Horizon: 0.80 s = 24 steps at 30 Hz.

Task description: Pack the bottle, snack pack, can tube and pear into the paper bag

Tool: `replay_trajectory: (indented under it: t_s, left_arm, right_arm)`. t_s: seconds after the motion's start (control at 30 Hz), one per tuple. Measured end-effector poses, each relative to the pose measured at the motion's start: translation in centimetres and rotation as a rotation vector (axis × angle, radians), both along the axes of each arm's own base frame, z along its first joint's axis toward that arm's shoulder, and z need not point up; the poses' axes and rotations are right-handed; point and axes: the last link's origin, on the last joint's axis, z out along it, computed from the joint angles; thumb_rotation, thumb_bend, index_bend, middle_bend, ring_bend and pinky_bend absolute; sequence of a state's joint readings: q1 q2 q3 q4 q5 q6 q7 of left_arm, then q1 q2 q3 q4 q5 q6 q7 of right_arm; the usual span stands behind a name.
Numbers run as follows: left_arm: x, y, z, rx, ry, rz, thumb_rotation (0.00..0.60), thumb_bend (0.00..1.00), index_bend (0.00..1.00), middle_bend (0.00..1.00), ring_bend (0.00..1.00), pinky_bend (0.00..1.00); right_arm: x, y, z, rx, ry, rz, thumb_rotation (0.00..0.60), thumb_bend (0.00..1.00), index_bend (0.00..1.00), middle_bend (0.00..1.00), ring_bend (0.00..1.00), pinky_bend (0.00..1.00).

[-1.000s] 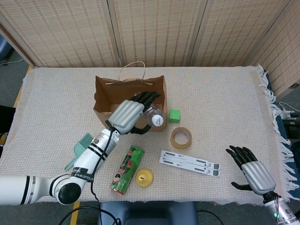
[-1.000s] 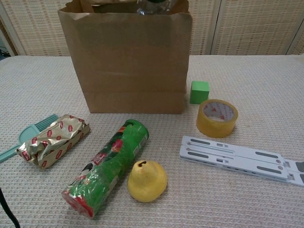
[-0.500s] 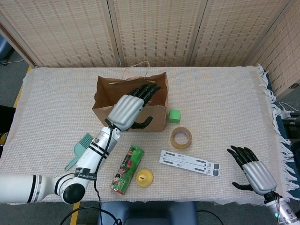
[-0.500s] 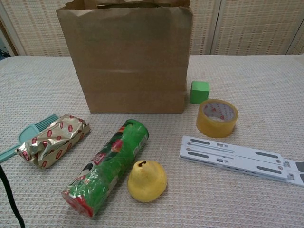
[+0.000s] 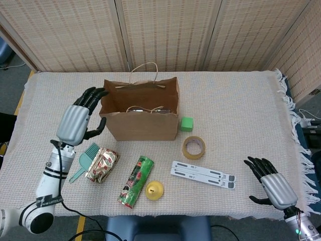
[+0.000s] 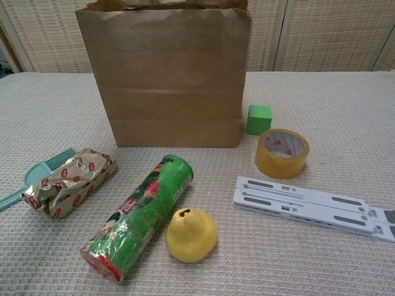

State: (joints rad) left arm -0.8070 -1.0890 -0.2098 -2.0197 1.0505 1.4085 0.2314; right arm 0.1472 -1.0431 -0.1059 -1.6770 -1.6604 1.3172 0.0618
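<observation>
Left hand fingers: your left hand [image 5: 76, 120] hangs just beside the left wall of the paper bag [image 5: 142, 126] with its fingers spread and nothing in them — released, touching neither bag nor table as far as the head view shows.
Right hand fingers: your right hand [image 5: 273, 187] sits low at the table's near right corner, fingers loosely apart, empty, well away from every item.
Bottle: something clear and glinting lies inside the bag in the head view; you can judge it to be the bottle [image 5: 148, 109], though its shape is too hidden to be sure.
Snack pack: the crinkled gold-and-red snack pack [image 6: 68, 182] lies on the cloth just below your left hand, touching the teal brush [image 6: 37, 176] beside it.
Can tube: the green can tube [image 6: 141, 216] lies on its side, slanted, near the table's front edge.
Pear: the yellow pear [image 6: 191, 234] rests just to the right of the tube, stem up.
Step in hand: likely picking up the snack pack, being the nearest item to your free hand.
How to do it well: bring the left hand down over the pack's middle with fingers wide, close across its short width, and keep clear of the brush so it does not come along. The foil will crumple — squeeze gently, lift straight, then carry it over the bag's open mouth before letting go.
Bystanders: the green cube [image 6: 259, 119], tape roll [image 6: 282, 153] and white folding stand [image 6: 308, 205] stay out of the bag.
</observation>
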Motion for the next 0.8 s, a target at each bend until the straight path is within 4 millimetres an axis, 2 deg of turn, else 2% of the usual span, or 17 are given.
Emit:
replay_trajectory:
  t_s: [0.07, 0.13, 0.23, 0.37, 0.47, 0.57, 0.8]
  left_arm:
    - [-2.3, -0.9, 0.4, -0.002, 0.031, 0.020, 0.600, 0.49, 0.14, 0.10, 0.06, 0.26]
    - [-3.9, -1.6, 0.6, -0.005, 0.071, 0.015, 0.600, 0.47, 0.14, 0.09, 0.06, 0.26]
    - [-6.6, -2.8, 0.5, -0.017, 0.159, -0.002, 0.600, 0.42, 0.11, 0.07, 0.04, 0.24]
    - [-10.8, -4.3, -0.4, -0.059, 0.336, -0.037, 0.600, 0.36, 0.01, 0.00, 0.00, 0.15]
    - [-13.2, -5.5, -1.8, -0.124, 0.489, -0.073, 0.600, 0.35, 0.00, 0.00, 0.00, 0.10]
    - [-14.3, -6.3, -3.5, -0.189, 0.594, -0.101, 0.600, 0.35, 0.00, 0.00, 0.00, 0.08]
    - [-15.6, -6.9, -7.2, -0.321, 0.718, -0.094, 0.600, 0.35, 0.00, 0.00, 0.00, 0.06]
  right_arm:
    - [0.1, 0.0, -0.1, 0.003, 0.003, 0.004, 0.600, 0.03, 0.00, 0.00, 0.00, 0.00]
    - [0.1, 0.0, -0.2, 0.004, 0.008, 0.010, 0.600, 0.03, 0.00, 0.00, 0.00, 0.00]
    - [0.1, 0.0, -0.3, 0.004, 0.013, 0.013, 0.600, 0.03, 0.00, 0.00, 0.00, 0.00]
    - [0.2, 0.0, -0.5, 0.005, 0.020, 0.016, 0.600, 0.03, 0.00, 0.00, 0.00, 0.00]
    - [0.2, -0.1, -0.6, 0.008, 0.022, 0.016, 0.600, 0.03, 0.00, 0.00, 0.00, 0.00]
    - [0.3, -0.1, -0.7, 0.011, 0.023, 0.014, 0.600, 0.03, 0.00, 0.00, 0.00, 0.00]
    - [0.2, -0.2, -0.6, 0.014, 0.021, 0.007, 0.600, 0.03, 0.00, 0.00, 0.00, 0.00]
